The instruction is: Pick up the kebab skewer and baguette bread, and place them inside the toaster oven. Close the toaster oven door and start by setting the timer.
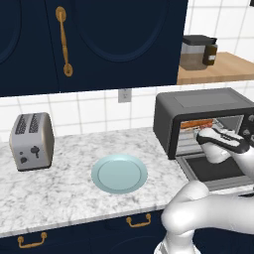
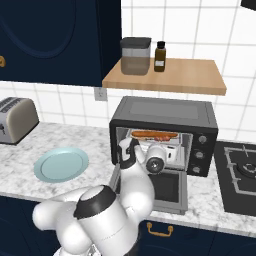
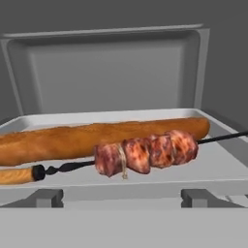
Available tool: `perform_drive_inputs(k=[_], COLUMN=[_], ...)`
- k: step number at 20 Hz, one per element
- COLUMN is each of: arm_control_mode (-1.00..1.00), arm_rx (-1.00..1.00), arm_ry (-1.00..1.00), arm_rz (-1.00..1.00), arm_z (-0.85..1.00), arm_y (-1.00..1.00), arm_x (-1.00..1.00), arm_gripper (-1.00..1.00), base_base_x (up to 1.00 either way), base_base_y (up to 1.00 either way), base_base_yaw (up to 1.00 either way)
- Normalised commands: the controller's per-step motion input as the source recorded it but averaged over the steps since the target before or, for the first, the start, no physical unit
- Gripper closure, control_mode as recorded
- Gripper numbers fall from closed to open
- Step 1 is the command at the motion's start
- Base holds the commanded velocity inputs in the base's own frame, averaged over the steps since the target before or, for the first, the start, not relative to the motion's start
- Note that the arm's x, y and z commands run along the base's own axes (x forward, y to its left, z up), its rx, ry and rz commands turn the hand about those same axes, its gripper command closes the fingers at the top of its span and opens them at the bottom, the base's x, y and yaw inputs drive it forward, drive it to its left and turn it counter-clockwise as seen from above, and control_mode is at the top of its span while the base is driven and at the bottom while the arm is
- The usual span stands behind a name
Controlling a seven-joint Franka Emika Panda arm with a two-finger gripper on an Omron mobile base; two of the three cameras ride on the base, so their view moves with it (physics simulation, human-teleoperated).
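Note:
The toaster oven [image 1: 198, 101] stands on the counter with its door [image 2: 172, 187] dropped open and flat. The baguette bread [image 3: 97, 138] lies across the tray inside. Just in front of it lies the kebab skewer [image 3: 145, 152], its meat chunks near the middle and its wooden handle to the left. Both rest on the tray and neither is gripped. My gripper [image 1: 202, 135] is at the oven's mouth, above the open door, pointing in at the food. It is open and holds nothing. From the right base camera the food [image 2: 152, 134] shows on the upper rack behind my hand.
A pale blue plate [image 1: 119, 173] sits bare on the marble counter left of the oven. A silver two-slot toaster [image 1: 31, 141] stands further left. Above the oven, a wooden shelf [image 2: 195, 77] carries a jar and a bottle. A stove [image 2: 240, 172] lies to the right.

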Motion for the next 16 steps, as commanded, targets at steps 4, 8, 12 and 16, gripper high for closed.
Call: perform_drive_inputs(k=[4, 8, 12, 16], arm_control_mode=[-1.00, -1.00, -1.00, -1.00], arm_rx=[0.00, 0.00, 0.00, -0.02], arm_ry=[0.00, 0.01, 0.05, 0.13], arm_rz=[0.00, 0.00, 0.00, 0.01], arm_z=[0.00, 0.00, 0.08, 0.12], arm_y=[-0.07, -0.11, -0.21, -0.31], arm_x=[-0.39, -0.42, -0.39, -0.51], arm_gripper=[-1.00, -1.00, -1.00, -1.00], base_base_x=[0.00, 0.00, 0.00, 0.00], base_base_y=[0.00, 0.00, 0.00, 0.00], base_base_yaw=[0.00, 0.00, 0.00, 0.00])
